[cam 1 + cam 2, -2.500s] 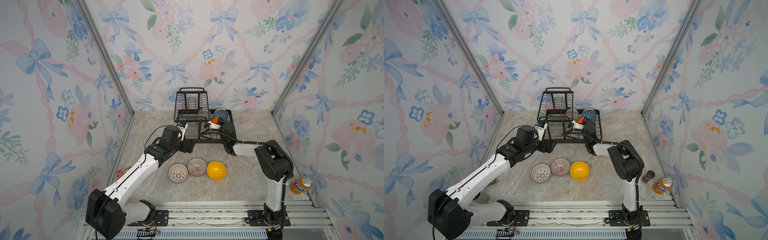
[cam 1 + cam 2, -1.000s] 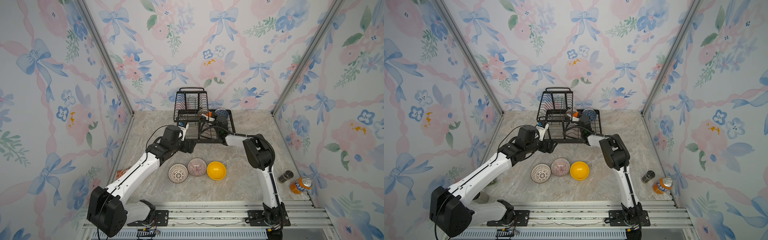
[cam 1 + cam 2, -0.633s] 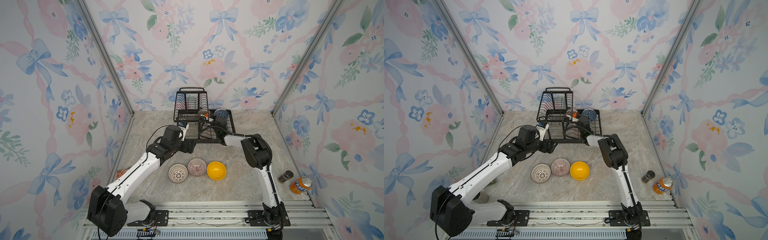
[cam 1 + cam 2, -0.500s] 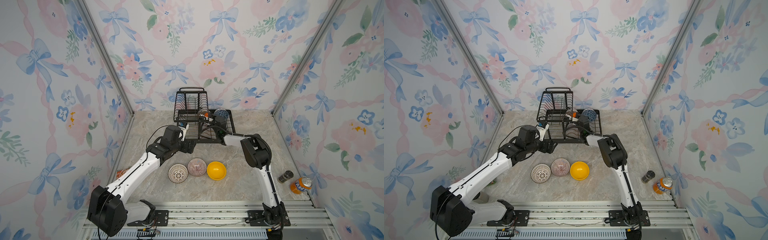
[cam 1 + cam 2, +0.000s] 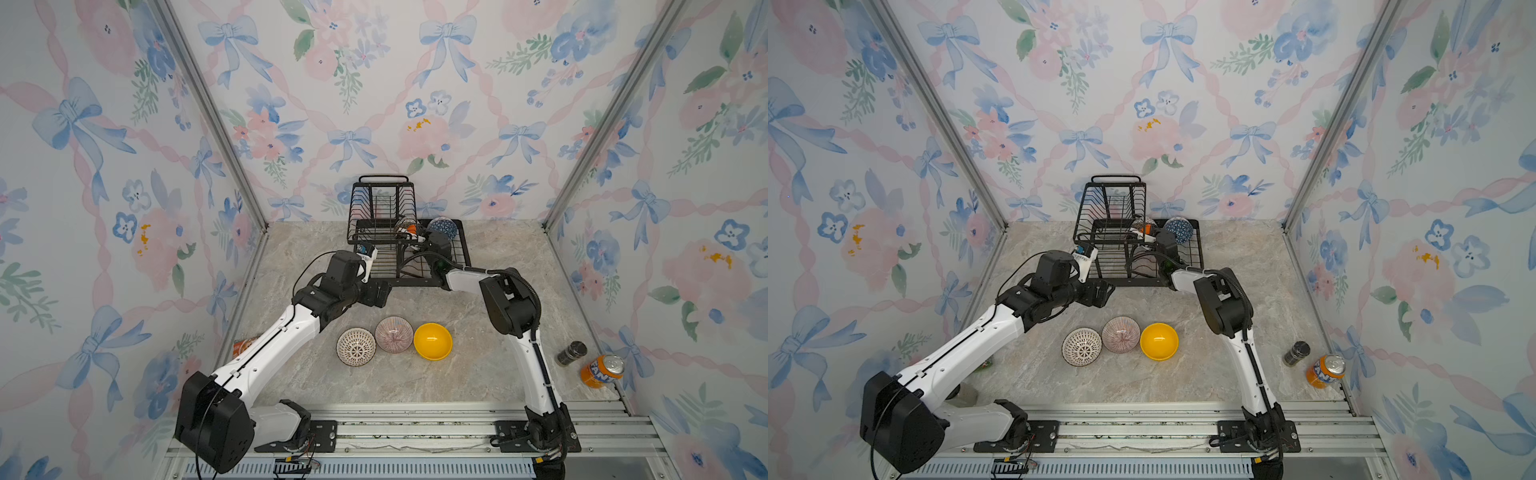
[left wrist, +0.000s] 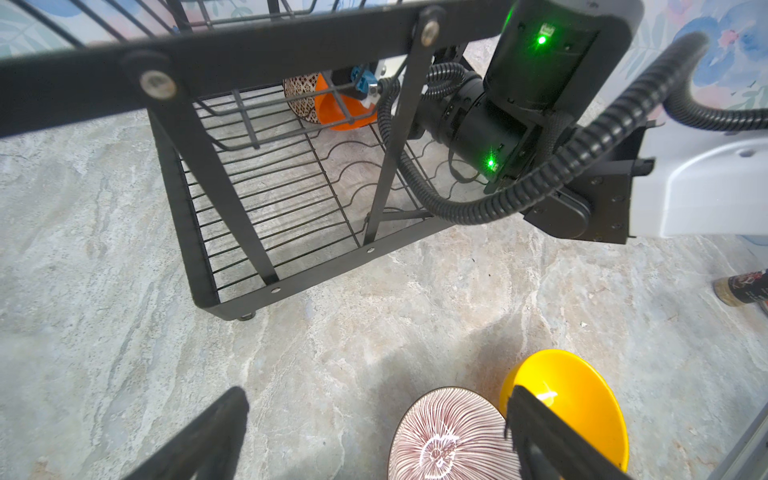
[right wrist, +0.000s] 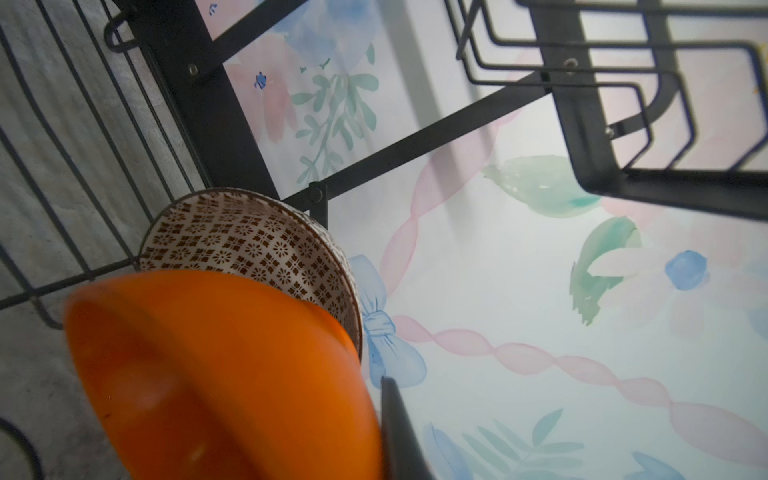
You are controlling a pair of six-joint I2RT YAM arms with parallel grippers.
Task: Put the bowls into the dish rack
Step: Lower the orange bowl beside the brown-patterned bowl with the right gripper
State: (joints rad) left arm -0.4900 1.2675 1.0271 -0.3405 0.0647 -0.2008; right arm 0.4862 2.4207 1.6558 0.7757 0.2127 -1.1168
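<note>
- the orange bowl is pinched at its rim by the right gripper, tipped on edge inside the dish rack, close by the brown mosaic bowl; a blue bowl stands near.
- risk: released crooked, it could slide flat or knock the mosaic bowl; the wrist might catch the rack's upper basket (tight quarters).
- left gripper gapes wide, empty, near the striped bowl; lattice bowl and yellow bowl sit on the marble table.
- floral wallpaper all round; a soda can stands well apart.
</note>
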